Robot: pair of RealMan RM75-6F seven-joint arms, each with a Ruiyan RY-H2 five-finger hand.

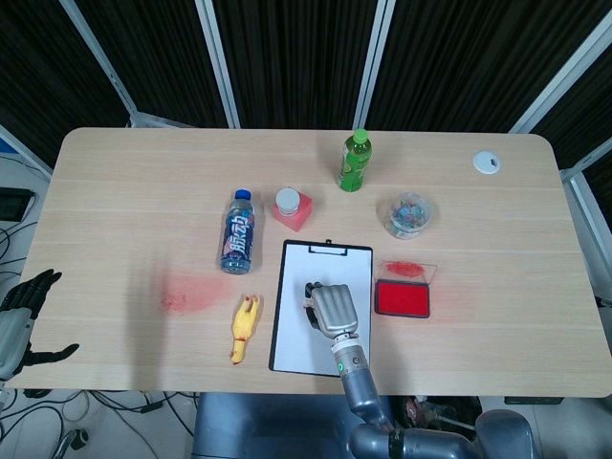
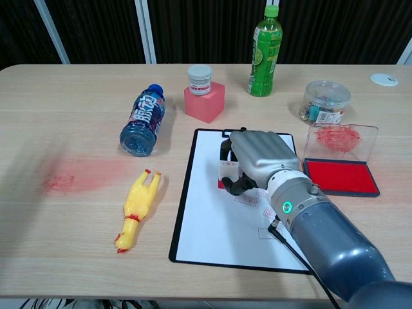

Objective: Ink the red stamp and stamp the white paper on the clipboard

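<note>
Pale matt wood-grain table [image 2: 77,244] — glossy green plastic bottle [image 2: 265,53], smooth white paper [image 2: 212,225].

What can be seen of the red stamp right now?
The red stamp is mostly hidden under the right hand, which grips it from the side. In the chest view only a whitish body and a red base edge show beneath the fingers. It stands upright, base down on the white paper of the clipboard, in the upper middle of the sheet. The head view hides it almost wholly.
</note>
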